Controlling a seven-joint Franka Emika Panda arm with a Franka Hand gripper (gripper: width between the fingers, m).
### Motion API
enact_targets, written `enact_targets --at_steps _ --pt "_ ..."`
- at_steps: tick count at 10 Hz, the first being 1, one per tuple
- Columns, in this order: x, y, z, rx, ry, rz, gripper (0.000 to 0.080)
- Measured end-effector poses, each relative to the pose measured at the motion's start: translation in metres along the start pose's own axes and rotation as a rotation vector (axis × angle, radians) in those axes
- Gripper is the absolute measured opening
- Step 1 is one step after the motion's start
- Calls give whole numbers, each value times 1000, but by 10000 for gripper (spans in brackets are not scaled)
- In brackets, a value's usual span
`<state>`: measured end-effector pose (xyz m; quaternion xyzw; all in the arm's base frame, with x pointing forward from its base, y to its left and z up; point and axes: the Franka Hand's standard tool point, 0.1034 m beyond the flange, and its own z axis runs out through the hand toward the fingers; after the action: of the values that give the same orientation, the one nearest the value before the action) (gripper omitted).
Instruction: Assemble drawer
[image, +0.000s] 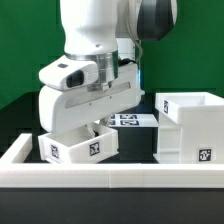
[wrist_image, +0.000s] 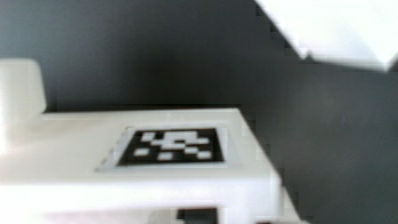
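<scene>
A small open-top white tray (image: 75, 143) with square tags on its front wall sits at the exterior view's left, just behind the front rail. My gripper (image: 100, 121) reaches down into or just behind it, and its fingertips are hidden by the tray's wall. A second white drawer part (image: 131, 121) with a tag on top lies right behind it. The tall white casing (image: 190, 125) stands at the exterior view's right. The wrist view shows a white tagged part (wrist_image: 175, 146) very close and a white piece (wrist_image: 338, 30) farther off. My fingers do not show there.
The long low white rail (image: 110, 180) runs along the front of the black table (image: 20, 125). A green backdrop stands behind the arm. The casing stands well to the right of the tagged part, with a wide gap between them.
</scene>
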<state>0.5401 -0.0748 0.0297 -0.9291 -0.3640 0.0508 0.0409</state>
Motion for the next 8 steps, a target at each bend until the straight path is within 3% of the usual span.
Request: enact_targets --at_steps 5,6,8 --pt "-8 1 2 -4 -20 -258 41" --pt "-9 0 3 -34 -11 -382 41" --pt "-6 -9 5 -48 -31 -532 41"
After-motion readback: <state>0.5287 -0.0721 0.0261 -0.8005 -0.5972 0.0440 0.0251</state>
